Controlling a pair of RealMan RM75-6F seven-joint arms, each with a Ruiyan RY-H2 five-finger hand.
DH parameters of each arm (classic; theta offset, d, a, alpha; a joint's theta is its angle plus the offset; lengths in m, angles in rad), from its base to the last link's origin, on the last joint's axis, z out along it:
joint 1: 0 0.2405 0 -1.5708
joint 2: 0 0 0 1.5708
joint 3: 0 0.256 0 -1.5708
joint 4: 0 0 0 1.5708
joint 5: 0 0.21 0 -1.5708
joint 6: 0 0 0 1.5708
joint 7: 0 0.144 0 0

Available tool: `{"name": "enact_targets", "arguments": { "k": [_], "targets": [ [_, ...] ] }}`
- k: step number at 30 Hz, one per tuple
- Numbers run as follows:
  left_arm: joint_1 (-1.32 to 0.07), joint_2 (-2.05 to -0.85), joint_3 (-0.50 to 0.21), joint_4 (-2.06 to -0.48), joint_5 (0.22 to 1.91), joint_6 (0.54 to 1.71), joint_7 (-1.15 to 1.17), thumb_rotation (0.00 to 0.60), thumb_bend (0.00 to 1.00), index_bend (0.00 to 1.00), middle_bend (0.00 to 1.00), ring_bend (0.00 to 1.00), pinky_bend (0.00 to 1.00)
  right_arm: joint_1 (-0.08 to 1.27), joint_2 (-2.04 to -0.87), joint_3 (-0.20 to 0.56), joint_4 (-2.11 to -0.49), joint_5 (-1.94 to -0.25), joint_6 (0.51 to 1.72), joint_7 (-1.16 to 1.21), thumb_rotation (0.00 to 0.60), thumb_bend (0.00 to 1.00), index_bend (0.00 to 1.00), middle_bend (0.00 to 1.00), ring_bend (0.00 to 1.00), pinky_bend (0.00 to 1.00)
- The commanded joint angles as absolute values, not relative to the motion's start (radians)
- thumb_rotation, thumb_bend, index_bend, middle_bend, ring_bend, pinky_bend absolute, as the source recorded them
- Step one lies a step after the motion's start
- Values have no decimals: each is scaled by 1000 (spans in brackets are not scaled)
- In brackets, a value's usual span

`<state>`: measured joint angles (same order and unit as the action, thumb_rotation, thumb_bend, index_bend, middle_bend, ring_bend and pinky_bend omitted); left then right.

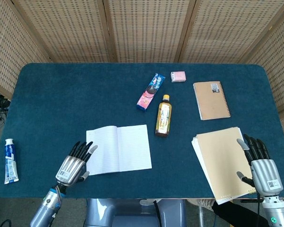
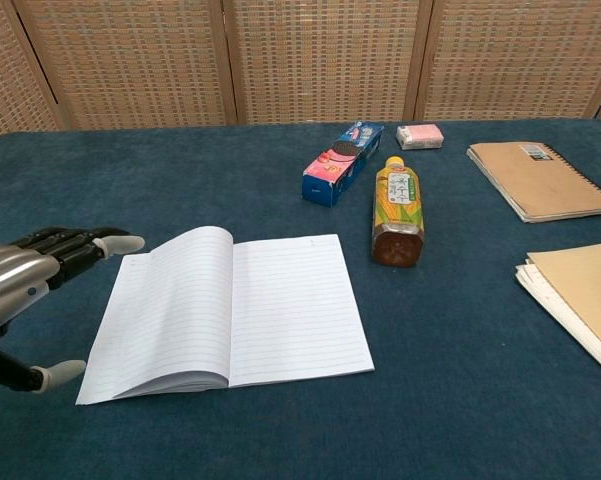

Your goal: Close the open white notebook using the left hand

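Left hand (image 1: 74,165) spread beside open white notebook (image 1: 118,149), tea bottle (image 1: 163,116) beyond; right hand (image 1: 260,163) spread, empty.

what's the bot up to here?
It is set to close the open white notebook with its left hand. That hand is open at the notebook's left edge, fingers apart, holding nothing; whether the fingertips touch the page cannot be told. The notebook lies flat and open on the blue table. The right hand is open over the corner of a tan paper stack, idle.
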<state>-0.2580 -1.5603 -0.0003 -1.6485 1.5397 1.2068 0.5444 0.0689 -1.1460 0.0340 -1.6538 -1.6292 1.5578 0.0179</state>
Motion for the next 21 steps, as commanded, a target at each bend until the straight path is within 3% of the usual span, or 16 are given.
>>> {"name": "enact_targets", "arguments": {
  "k": [1,21],
  "targets": [
    [-265,-1580,4,-1649,1526,1198,565,600,293,0,0,0,0,69,-1146,35,-1652,-1627,1557,21,600,124,30,0,0,0],
    [-278,-1724,33,-1506,1499,1200,617,600,292,0,0,0,0,70,-1148,33,-1653,-1636,1558,26,600,124,33,0,0,0]
  ]
}}
